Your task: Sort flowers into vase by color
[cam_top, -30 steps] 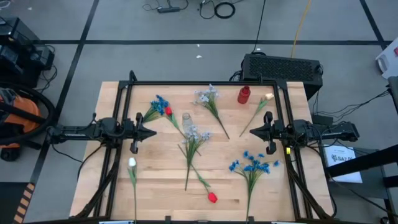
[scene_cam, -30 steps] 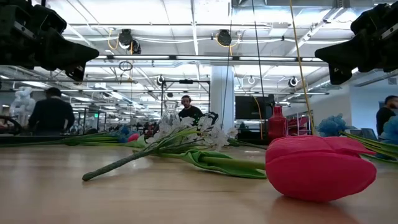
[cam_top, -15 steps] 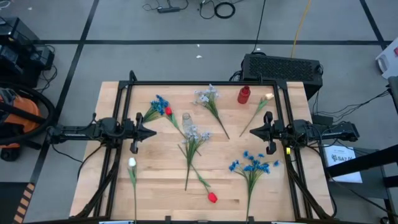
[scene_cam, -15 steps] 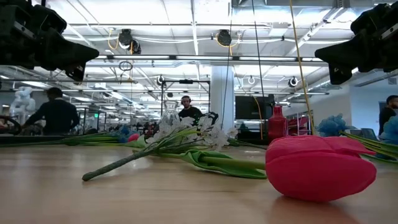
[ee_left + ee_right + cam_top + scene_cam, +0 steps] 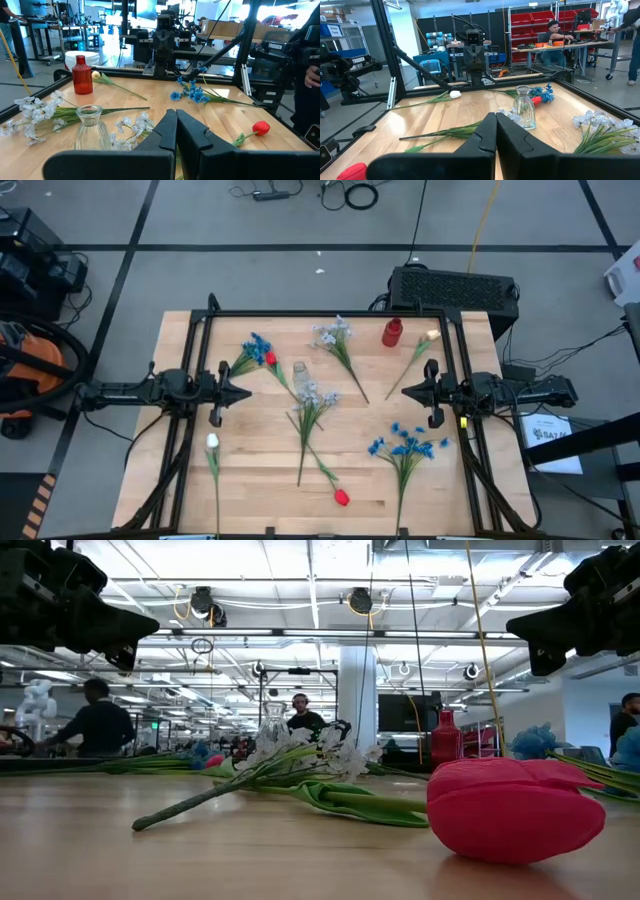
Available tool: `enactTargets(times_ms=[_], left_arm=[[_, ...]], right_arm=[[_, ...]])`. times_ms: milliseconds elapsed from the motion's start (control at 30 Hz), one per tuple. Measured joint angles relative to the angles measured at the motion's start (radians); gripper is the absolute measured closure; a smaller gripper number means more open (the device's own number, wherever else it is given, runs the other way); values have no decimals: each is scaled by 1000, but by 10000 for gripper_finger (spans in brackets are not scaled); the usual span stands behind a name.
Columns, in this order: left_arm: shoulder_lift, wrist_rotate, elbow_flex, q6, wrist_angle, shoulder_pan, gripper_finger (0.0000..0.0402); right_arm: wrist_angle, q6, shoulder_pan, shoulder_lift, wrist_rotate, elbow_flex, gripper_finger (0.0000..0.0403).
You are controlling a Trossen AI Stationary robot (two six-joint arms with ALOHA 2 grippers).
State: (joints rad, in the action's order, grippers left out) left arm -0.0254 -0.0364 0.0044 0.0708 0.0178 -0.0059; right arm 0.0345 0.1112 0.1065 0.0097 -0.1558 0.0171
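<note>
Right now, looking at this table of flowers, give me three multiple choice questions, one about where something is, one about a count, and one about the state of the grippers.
1. Where does the red vase stand?
A. At the far edge of the table
B. At the near edge, by the red tulip
C. Under the left gripper

2. How many vases are on the table?
A. One
B. Two
C. Four

3. How are the two grippers?
A. Both shut and holding nothing
B. Left shut on a blue flower
C. Right wide open over the clear vase

Answers:
1. A, the high view shows it at the far edge, beside a cream-tipped flower.
2. B, the red vase and the clear vase.
3. A, the left gripper and right gripper each show fingers pressed together with nothing between them.
</note>
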Motion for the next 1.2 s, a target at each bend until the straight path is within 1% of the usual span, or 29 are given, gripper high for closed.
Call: enactTargets(times_ms=[367,600,667,833,1033,1200], left_arm=[[0,0,0,0,0,0,393],[0,0,0,0,0,0,393],[0,0,0,0,0,0,393],[0,0,0,0,0,0,393],[0,0,0,0,0,0,393],[0,0,0,0,0,0,393]], right_arm=[[0,2,0,0,0,0,403],[1,60,0,17,-12,0,403],[6,111,0,38,-50,0,403],[26,245,0,111,-216,-1,403],[38,423,-4,204,-362,-1,403],[47,540,-33,286,-527,-2,403]])
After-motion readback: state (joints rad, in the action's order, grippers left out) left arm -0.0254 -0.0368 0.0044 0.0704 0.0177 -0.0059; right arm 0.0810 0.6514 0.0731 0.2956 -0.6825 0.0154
